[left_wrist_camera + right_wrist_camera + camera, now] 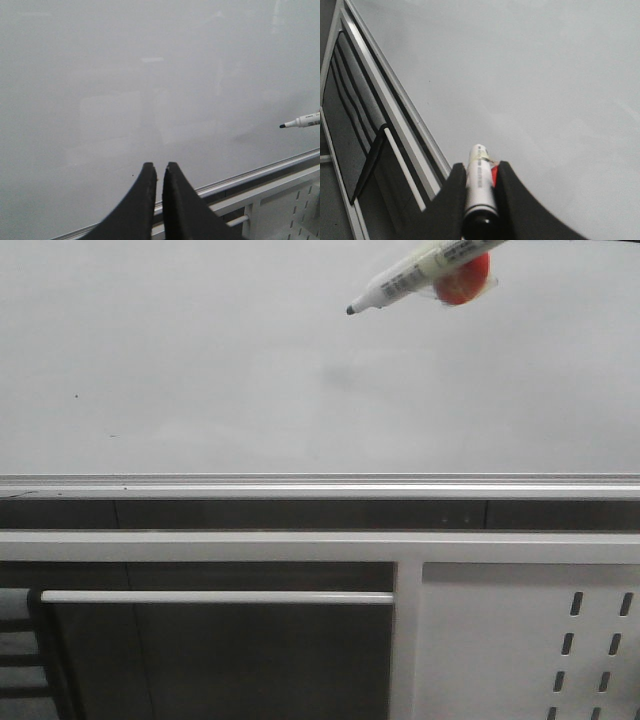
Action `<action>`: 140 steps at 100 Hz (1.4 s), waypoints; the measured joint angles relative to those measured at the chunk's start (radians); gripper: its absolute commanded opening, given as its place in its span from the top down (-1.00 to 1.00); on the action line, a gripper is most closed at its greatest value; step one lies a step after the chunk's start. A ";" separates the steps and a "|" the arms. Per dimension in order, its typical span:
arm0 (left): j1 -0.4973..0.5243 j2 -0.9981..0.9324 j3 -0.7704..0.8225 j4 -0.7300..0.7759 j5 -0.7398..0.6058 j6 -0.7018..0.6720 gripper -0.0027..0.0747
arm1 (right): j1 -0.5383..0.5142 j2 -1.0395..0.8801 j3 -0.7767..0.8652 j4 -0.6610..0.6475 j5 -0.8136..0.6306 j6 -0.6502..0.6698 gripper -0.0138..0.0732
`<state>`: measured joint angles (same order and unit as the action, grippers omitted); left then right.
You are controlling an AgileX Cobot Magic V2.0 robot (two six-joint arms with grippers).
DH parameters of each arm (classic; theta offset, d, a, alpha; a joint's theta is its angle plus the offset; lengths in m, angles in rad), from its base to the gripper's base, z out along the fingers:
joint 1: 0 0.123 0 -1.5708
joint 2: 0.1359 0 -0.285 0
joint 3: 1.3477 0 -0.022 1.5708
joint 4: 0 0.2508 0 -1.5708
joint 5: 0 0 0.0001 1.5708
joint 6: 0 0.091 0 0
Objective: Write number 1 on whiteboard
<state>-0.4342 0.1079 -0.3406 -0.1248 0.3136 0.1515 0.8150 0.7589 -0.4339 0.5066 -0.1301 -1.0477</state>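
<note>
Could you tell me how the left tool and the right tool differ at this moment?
The left tool is empty, its black fingers nearly together; the right tool is shut on a white marker. The left tool shows only in its own wrist view, while the right tool's marker reaches into the front view, black tip toward the whiteboard. Both tools face the board, which bears no stroke yet.

Marker cut off at upper right frame edge, its holding claw out of the front view, whiteboard cropped on three sides
</note>
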 measured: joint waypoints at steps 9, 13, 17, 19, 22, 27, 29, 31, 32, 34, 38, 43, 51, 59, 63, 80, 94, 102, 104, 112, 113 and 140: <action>0.000 0.000 0.004 -0.002 0.000 0.000 0.98 | 0.000 0.000 0.000 0.000 -0.007 0.000 0.81; 0.000 0.000 0.008 -0.002 0.000 0.000 0.98 | 0.000 0.000 0.000 0.000 -0.016 0.000 0.81; 0.000 0.000 0.012 -0.002 0.000 0.000 0.98 | 0.000 0.000 0.000 0.000 -0.025 0.000 0.81; 0.000 0.000 0.012 -0.002 0.000 0.000 0.98 | 0.000 0.000 0.000 0.000 -0.031 0.000 0.81; 0.000 0.000 0.013 -0.002 0.000 0.000 0.98 | 0.000 0.000 0.000 0.000 -0.042 0.000 0.81; 0.000 0.000 0.013 -0.002 0.000 0.000 0.98 | 0.000 0.000 0.000 0.000 -0.058 0.000 0.81; 0.000 0.000 0.013 -0.002 0.000 0.000 0.98 | 0.000 0.000 0.000 0.000 -0.066 0.000 0.81; 0.000 0.000 0.014 -0.002 0.000 0.000 0.98 | 0.000 0.000 0.000 0.000 -0.070 0.000 0.81; 0.000 0.000 0.014 -0.002 0.000 0.000 0.98 | 0.000 0.000 0.000 0.000 -0.074 0.000 0.81; 0.000 0.000 0.014 -0.002 0.000 0.000 0.98 | 0.000 0.000 0.000 0.000 -0.080 0.000 0.81; 0.000 0.000 0.014 -0.002 0.000 0.000 0.98 | 0.000 0.000 0.000 0.000 -0.084 0.000 0.81; 0.000 0.000 0.014 -0.002 0.000 0.000 0.98 | 0.000 0.000 0.000 0.000 -0.086 0.000 0.81; 0.000 0.000 0.014 -0.002 0.000 0.000 0.98 | 0.000 0.000 0.000 0.000 -0.086 0.000 0.81; 0.000 0.000 0.014 -0.002 0.000 0.000 0.98 | 0.000 0.000 0.000 0.000 -0.088 0.000 0.82; 0.000 0.000 0.014 -0.002 0.000 0.000 0.98 | 0.000 0.000 0.000 0.000 -0.088 0.000 0.83; 0.000 0.000 0.014 -0.002 0.002 0.000 0.98 | 0.000 0.000 0.000 0.000 -0.088 0.000 0.83; 0.000 0.000 0.014 -0.002 0.009 0.000 0.98 | 0.000 0.007 0.000 0.000 -0.097 0.000 0.82; 0.000 0.000 0.014 -0.002 0.010 0.000 0.98 | 0.000 0.021 0.000 0.000 -0.105 0.000 0.83; 0.000 0.000 0.014 -0.002 0.010 0.000 0.98 | 0.000 0.024 0.000 0.000 -0.107 0.000 0.83; 0.000 0.000 0.014 -0.002 0.010 0.000 0.98 | 0.000 0.041 0.000 -0.002 -0.114 0.000 0.83; 0.000 0.000 0.014 -0.002 0.010 0.000 0.98 | 0.000 0.041 0.000 -0.002 -0.116 0.000 0.83; 0.000 0.000 0.014 -0.003 0.013 0.000 0.98 | 0.000 0.090 0.000 -0.004 -0.151 0.000 0.83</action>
<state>-0.4342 0.1079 -0.3265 -0.1280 0.3262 0.1515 0.8150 0.8487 -0.4339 0.5022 -0.2813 -1.0477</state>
